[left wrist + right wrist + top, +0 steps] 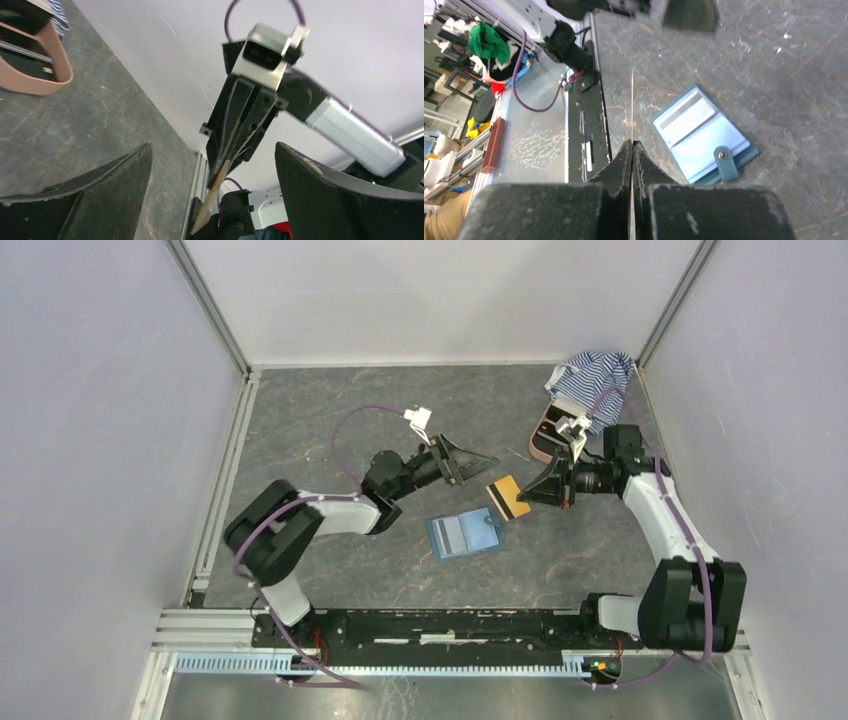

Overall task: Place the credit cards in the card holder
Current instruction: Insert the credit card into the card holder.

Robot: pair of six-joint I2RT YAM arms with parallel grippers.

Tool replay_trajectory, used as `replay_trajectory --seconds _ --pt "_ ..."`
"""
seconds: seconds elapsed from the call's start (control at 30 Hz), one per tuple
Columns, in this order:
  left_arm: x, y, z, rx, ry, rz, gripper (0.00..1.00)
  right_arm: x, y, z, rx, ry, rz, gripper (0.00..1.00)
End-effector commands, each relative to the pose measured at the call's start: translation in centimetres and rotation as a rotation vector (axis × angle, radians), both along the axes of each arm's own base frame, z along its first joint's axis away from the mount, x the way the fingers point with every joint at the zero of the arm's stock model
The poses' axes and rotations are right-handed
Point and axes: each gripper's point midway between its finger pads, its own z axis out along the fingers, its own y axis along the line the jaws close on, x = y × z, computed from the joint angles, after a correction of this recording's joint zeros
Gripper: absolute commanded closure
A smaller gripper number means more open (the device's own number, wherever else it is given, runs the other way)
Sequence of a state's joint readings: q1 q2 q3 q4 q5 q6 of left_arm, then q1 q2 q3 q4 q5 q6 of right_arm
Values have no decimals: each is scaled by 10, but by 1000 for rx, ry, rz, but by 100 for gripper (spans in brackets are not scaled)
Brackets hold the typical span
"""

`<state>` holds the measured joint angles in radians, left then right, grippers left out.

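A tan-gold credit card (508, 497) with a dark stripe hangs well above the table, and my right gripper (527, 490) is shut on its right end. It is edge-on in the right wrist view, a thin line (632, 100) running out of the pressed-together fingertips (632, 142). The teal card holder (465, 535) lies open on the table below and left of the card, pale blue inside, its snap tab (724, 162) at the right edge. My left gripper (485, 458) stands open beside the card with nothing between its fingers (100, 190). The card's edge (212, 200) shows between them.
A pink oval case (545, 435) lies behind the right gripper, with a blue-white striped cloth (595, 375) in the far right corner. The black and metal base rail (430, 625) runs along the near edge. White walls close the table on three sides.
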<state>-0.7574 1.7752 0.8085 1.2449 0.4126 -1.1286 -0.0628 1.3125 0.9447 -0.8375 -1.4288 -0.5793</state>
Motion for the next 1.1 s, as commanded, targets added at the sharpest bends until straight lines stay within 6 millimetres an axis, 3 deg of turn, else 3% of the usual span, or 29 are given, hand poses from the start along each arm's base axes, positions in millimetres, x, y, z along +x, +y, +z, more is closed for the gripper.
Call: replay_trajectory --seconds 0.0,0.03,0.17,0.2,0.33,0.47,0.63,0.83,1.07 --pt "5 40 12 142 -137 199 0 10 0 -2 -9 -38 -111 100" --pt "4 49 16 174 -168 239 0 7 1 -12 4 21 -165 100" --pt "-6 94 10 343 -184 373 0 1 1 -17 89 3 -322 100" --pt "-12 107 17 346 -189 404 0 3 -1 -19 84 14 -344 100" --pt "-30 137 6 345 -110 459 0 12 -1 -37 97 135 -450 100" --pt "-46 139 -19 343 -12 407 0 7 13 -51 118 219 -450 100" --pt "-46 143 -52 435 95 406 6 10 35 -69 39 264 -393 100" --pt "-52 144 -97 510 197 390 27 15 52 -97 -44 292 -351 100" --pt "-63 135 -133 527 237 342 47 5 61 -115 -91 304 -309 100"
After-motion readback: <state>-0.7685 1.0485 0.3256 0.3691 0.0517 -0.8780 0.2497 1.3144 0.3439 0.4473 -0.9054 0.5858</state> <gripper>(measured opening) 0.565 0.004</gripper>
